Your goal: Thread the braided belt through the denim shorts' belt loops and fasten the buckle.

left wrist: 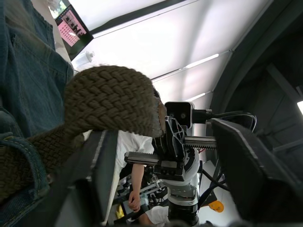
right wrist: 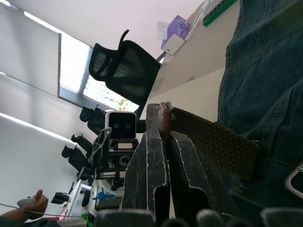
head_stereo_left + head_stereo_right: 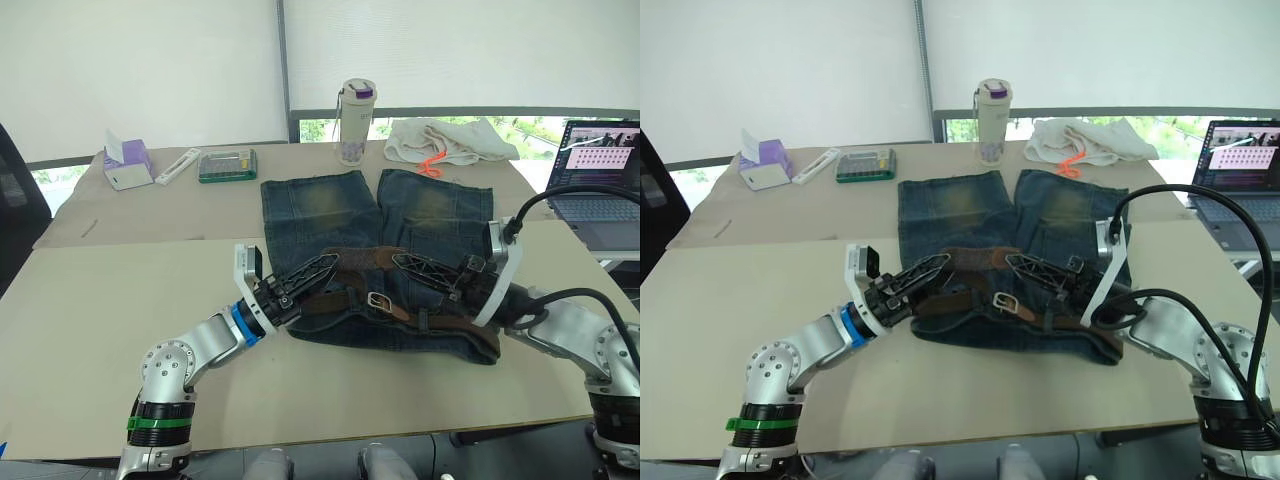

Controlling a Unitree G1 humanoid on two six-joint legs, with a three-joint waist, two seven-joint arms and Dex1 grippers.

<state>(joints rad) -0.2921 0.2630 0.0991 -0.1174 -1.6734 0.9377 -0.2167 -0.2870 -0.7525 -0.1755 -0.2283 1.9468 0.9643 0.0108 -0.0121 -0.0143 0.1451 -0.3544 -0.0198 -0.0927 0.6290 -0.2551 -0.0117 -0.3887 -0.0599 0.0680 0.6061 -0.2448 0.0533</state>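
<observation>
Reaching in from either side, your two arms meet over the waistband of the denim shorts (image 3: 378, 230), forearms low and angled inward across the pale table (image 3: 100, 300). Your left gripper (image 3: 322, 268) lies nearly flat, its black ribbed fingers pointing toward the middle of the waistband; in its wrist view the fingers stand apart, and a stretch of the braided belt (image 1: 102, 101) curls just beside one finger, resting against it but not pinched. Your right gripper (image 3: 412, 266) mirrors that pose from the other side, and its wrist view shows the two fingers pressed together on the leather tip at the belt's end, clamped firm.

You can see the belt is a coarse basket-weave in dark brown, stiff enough to hold a loop. It runs along the waistband between your grippers, with a loose length doubling back below. The buckle (image 3: 379, 300), a small silver rectangular frame, lies on the denim just below and between the two sets of fingertips, near both yet held by neither. The shorts lie flat, legs pointing away from you, faded tan patches on both.
</observation>
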